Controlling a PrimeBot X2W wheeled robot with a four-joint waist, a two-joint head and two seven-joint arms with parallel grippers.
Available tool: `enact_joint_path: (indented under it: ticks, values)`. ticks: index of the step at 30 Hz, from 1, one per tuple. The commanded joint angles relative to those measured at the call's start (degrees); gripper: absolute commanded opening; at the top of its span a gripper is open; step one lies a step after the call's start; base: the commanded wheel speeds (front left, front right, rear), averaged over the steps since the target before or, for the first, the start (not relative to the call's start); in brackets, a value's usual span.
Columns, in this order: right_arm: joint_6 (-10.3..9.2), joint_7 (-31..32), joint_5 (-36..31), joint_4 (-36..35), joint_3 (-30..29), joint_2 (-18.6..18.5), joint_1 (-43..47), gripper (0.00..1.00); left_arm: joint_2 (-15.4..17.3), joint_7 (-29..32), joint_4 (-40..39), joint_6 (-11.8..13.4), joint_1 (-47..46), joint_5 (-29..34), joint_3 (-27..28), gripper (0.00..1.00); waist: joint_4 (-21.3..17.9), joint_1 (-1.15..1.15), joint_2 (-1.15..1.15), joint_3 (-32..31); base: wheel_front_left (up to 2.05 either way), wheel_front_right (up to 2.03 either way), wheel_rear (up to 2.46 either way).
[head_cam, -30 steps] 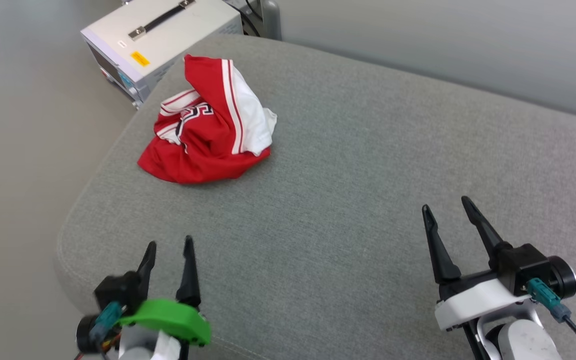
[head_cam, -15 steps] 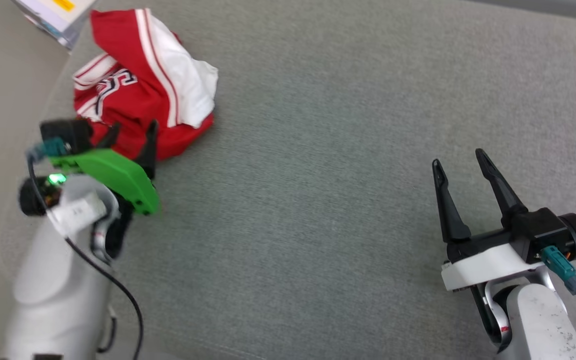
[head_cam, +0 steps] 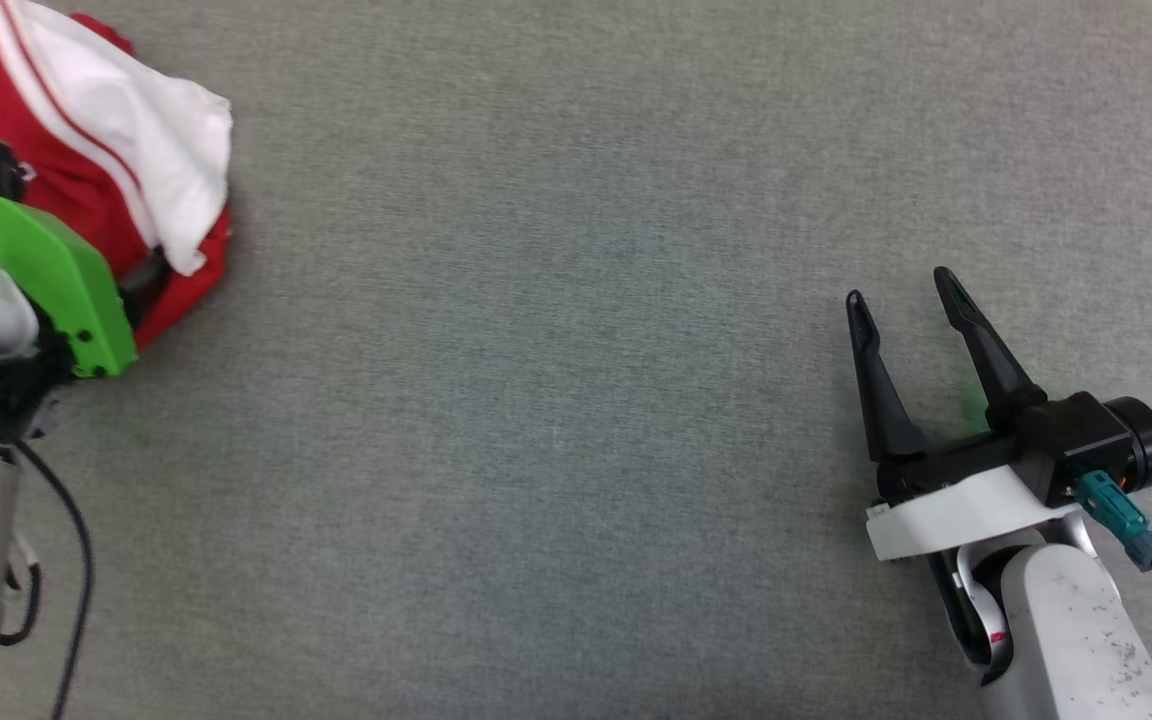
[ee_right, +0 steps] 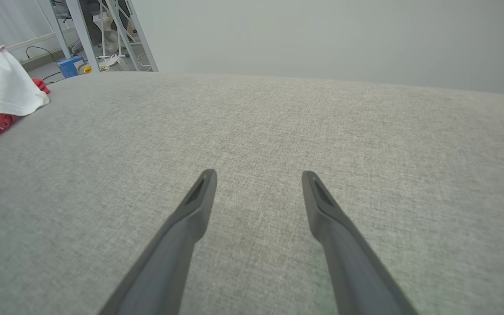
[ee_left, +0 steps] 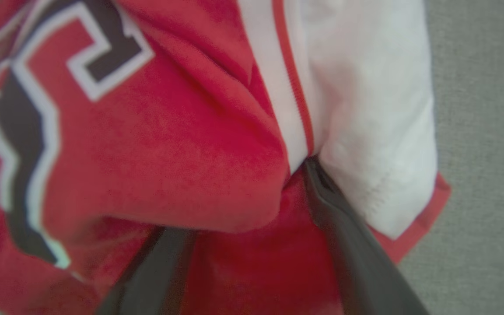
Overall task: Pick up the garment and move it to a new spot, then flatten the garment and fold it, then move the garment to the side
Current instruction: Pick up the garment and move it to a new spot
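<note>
A: The garment is being seen bunched at the upper left of the head view. It is lying on the grey cushion, red cloth under a white sleeve.

B: And the left gripper is being pushed right into it. In the left wrist view its two fingers are being held wide apart, with a red fold being straddled between them.

A: So is anything being pinched?

B: Not as it is being shown. The jaws are being held spread, with cloth bunched in the gap but not clamped. One finger is being tucked in just where the white-and-red trim meets the sleeve. The tip of the other is being covered by the fold.

A: Is lettering being shown?

B: Black shapes outlined in white are being shown on the red at the left of that view. They are too blurred to be read.

A: And from the head?

B: The garment's near edge is being covered by the gripper's green mount.

A: And the right gripper?

B: It is being held open too, over bare cushion at the lower right, well apart from the garment. In the right wrist view, grey fabric is being seen between its fingers, and the garment is being glimpsed at the far left edge.
</note>
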Motion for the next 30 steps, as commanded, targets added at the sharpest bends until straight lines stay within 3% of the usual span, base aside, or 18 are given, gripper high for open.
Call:
enact_joint_path:
  ticks: [1,3,4,5,6,13,19,25,30]
  values:
    - [-0.05,-0.28,0.5,-0.27,0.06,-0.17,-1.09,1.0,0.11,1.64,0.96,-0.12,-0.05,-0.77,-0.44,1.0,-2.63,0.0,0.65,2.64,0.0,0.0,0.0]
    - [-0.05,-0.28,0.59,-0.18,0.03,-0.17,-1.32,1.0,0.67,3.92,1.29,-0.07,0.28,-1.33,-0.68,1.0,-2.89,0.0,0.65,2.9,0.0,0.0,0.0]
    - [-0.05,-0.28,0.63,-0.07,0.02,-0.17,-1.44,1.0,0.7,4.82,1.28,0.02,0.53,-1.77,-0.69,0.89,-2.99,0.0,0.65,2.96,0.0,0.0,0.0]
    - [-0.05,-0.28,0.66,0.03,0.01,-0.17,-1.51,1.0,0.66,5.2,1.16,0.12,0.75,-2.07,-0.63,0.22,-3.05,0.0,0.65,2.96,0.0,0.0,0.0]
    - [-0.05,-0.28,0.73,0.16,-0.03,-0.17,-1.58,1.0,0.46,5.43,0.92,0.3,1.12,-2.53,-0.45,0.0,-3.06,0.0,0.65,2.88,0.0,0.0,0.0]
    - [-0.05,-0.28,0.93,1.23,-0.05,-0.17,-1.54,1.0,-0.18,1.71,-1.46,1.34,4.04,-2.76,0.58,0.0,-2.53,0.0,0.65,0.37,0.0,0.0,0.0]
    - [-0.05,-0.28,2.37,3.04,-0.96,-0.17,0.88,1.0,-0.2,-13.41,-5.09,2.62,6.76,2.76,1.45,0.0,-0.82,0.0,0.65,-7.43,0.0,0.0,0.0]
    - [-0.05,-0.28,3.41,3.87,-1.64,-0.17,3.37,1.0,0.83,-21.02,-10.35,4.8,8.39,7.36,1.42,0.0,0.08,0.0,0.65,-13.85,0.0,0.0,0.0]
    - [-0.05,-0.28,3.88,4.07,-2.62,-0.17,4.69,1.0,1.85,-26.11,-16.59,4.81,8.99,10.45,0.79,0.0,0.25,0.0,0.65,-18.1,0.0,0.0,0.0]
